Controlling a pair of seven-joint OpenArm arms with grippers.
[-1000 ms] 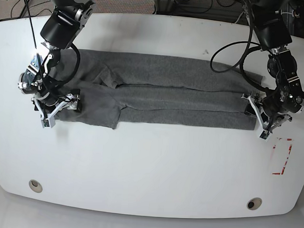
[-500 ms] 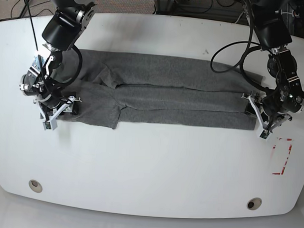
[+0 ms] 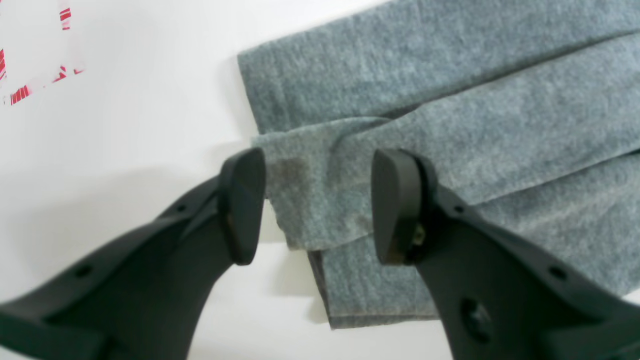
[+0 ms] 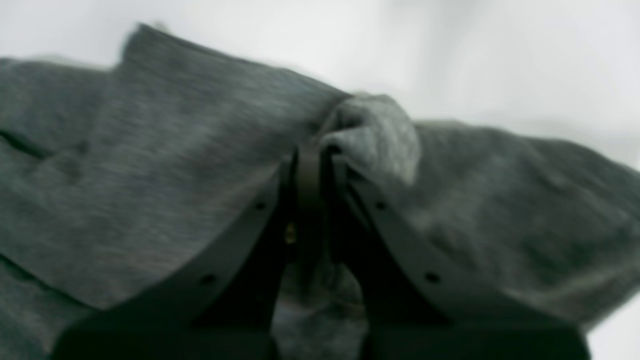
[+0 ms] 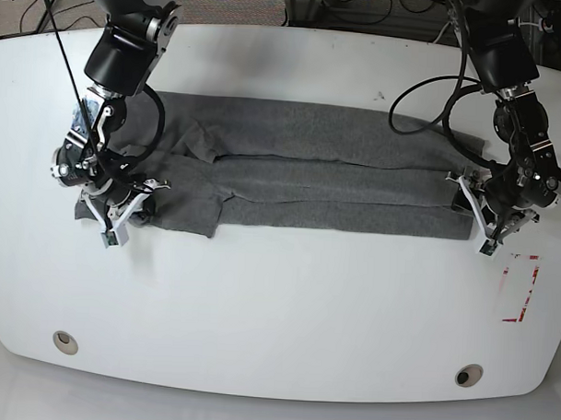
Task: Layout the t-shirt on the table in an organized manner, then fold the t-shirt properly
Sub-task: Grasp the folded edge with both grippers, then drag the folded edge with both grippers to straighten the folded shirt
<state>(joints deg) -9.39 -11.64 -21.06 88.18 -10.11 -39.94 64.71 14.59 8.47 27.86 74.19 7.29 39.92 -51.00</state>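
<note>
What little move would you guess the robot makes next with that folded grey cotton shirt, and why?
Probably shifting the heather-grey cotton t-shirt a little with the right gripper, then letting go: the left gripper's black fingers sit open either side of the folded corner, while the right gripper is already pinched on cloth at the other end.

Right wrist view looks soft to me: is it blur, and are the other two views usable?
Right wrist view: blurred throughout, though the right pincer reads as shut on a bunched fold of the t-shirt. Left wrist view: cloth weave sharp, the open left pincer slightly soft, its shadow on the table. Base view: evenly lit, in focus, mild sheen on the glossy top.
</note>
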